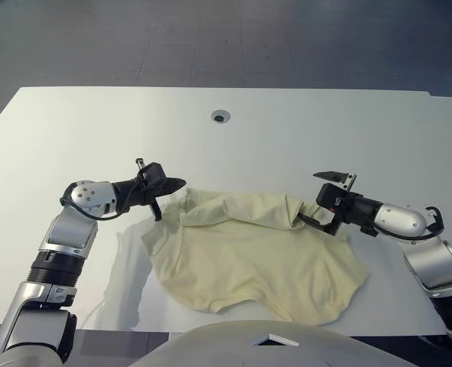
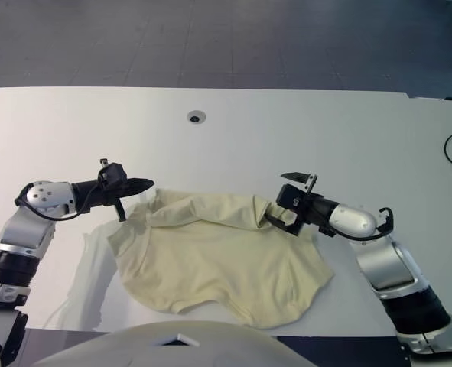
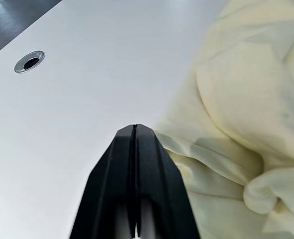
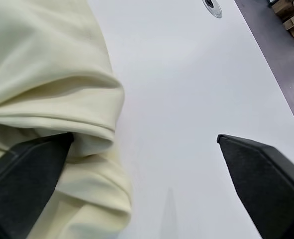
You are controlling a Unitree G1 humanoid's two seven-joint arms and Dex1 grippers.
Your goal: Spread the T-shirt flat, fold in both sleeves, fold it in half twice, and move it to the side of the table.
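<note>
Here the pale yellow T-shirt (image 1: 248, 260) lies crumpled on the white bench (image 1: 325, 130). It is on the robot's side of the round cable hole (image 1: 221, 116) and well apart from it, and its bulk sits a little to the right of the hole. The shirt is not spread flat. A thick rolled fold runs across the edge that faces the cable hole, and the part farther from the hole lies smoother, with a wavy rim close to the bench's near edge.

The left gripper (image 1: 180, 183) is nearer the robot than the cable hole and off to the hole's left, with its tip at the corner of the shirt on that side. Its two fingers are pressed flat together, leaving only a thin seam between them. The left wrist view shows no cloth caught in that seam. There the tip (image 3: 135, 128) is over bare bench, with wrinkled cloth just beside it.

The right gripper (image 1: 310, 197) is also on the robot's side of the cable hole, but off to the hole's right, at the end of the rolled fold. It is spread wide and has closed on nothing. In the right wrist view one of its fingers (image 4: 27, 184) rests against the bunched fold of the shirt. The other finger (image 4: 266, 174) is over bare bench on the side toward the cable hole, and open bench shows between the two.
</note>
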